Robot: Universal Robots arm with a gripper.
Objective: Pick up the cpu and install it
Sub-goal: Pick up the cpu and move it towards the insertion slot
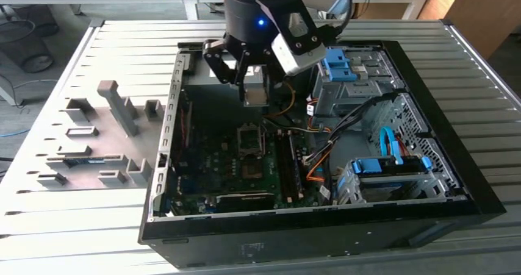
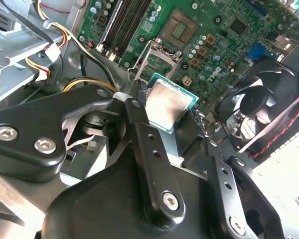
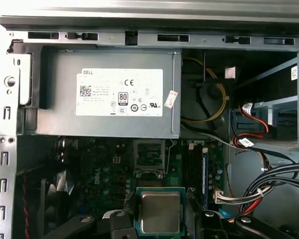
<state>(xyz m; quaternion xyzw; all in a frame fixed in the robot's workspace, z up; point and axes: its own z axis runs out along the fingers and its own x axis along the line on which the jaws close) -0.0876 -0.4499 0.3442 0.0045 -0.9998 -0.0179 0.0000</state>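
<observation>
While gripper (image 2: 168, 107) jaws pinch cpu (image 3: 160, 211) over mobo (image 2: 214, 45), open socket (image 3: 149, 158) near; psu (image 3: 104, 94), cables (image 3: 269, 184) close by

The cpu (image 2: 170, 103) in the tool's (image 2: 167, 105) grip, green board (image 2: 224, 40) and socket (image 2: 182, 30) beyond.

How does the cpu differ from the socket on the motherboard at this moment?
The cpu is held in the gripper above the motherboard; the socket sits fixed on it, empty. The cpu's top is pale silvery metal with a green rim; the socket is dark inside a metal frame. Both are flat and rectangular.
</observation>
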